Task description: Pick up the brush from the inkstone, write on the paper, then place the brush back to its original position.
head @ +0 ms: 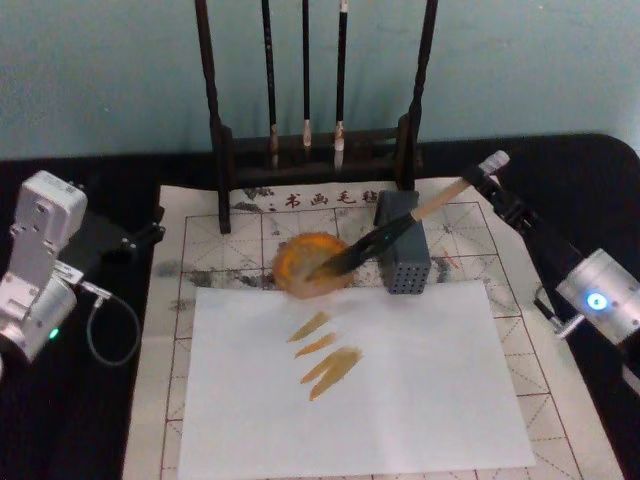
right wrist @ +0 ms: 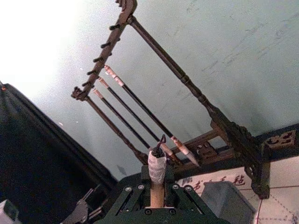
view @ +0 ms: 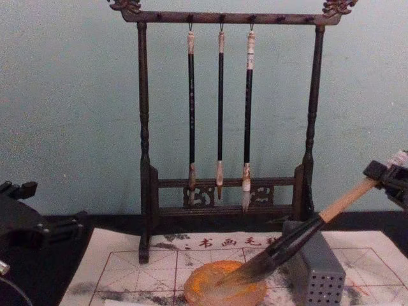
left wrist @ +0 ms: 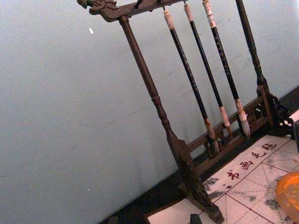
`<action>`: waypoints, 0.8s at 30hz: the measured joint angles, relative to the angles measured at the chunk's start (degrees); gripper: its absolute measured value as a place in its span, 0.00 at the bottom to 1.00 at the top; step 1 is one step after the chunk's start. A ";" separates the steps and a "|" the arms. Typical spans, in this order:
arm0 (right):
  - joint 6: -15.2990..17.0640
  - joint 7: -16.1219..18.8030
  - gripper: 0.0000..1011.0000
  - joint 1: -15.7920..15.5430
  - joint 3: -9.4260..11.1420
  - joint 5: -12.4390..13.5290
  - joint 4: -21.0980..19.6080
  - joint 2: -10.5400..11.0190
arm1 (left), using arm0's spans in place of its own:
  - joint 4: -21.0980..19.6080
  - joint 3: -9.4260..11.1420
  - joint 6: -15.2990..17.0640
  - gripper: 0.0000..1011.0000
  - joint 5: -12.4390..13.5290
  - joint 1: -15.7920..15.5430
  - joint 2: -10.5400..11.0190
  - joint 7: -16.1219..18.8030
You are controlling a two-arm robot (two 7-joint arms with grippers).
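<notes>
So here our right gripper (head: 480, 178) is clamped on the brush (head: 430, 207) up near its whitish end cap. The brush slants down over the grey block (head: 405, 265) with its bristles sitting in the amber inkstone (head: 295, 258). The inkstone rests on the red-gridded paper (head: 520, 330), just past a plain white sheet (head: 400, 400) that carries a few brown strokes. Our left gripper (head: 140, 237) is parked off to the left over the black table (head: 60, 420), and it's fully open. Three slim brushes (view: 220, 95) hang on the rack (view: 145, 204) behind.
</notes>
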 joint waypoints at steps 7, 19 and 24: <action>-1.02 -1.57 0.18 2.33 -0.41 -2.30 3.23 -2.81 | 0.00 0.00 0.00 0.99 0.00 0.00 0.00 0.00; -1.23 -2.20 0.18 5.84 -0.74 -5.07 9.04 -6.87 | 0.00 0.00 0.00 0.99 0.00 0.00 0.00 0.00; -1.26 -2.37 0.18 6.55 -0.50 -5.71 10.58 -7.90 | 0.00 0.00 0.00 0.99 0.00 0.00 0.00 0.00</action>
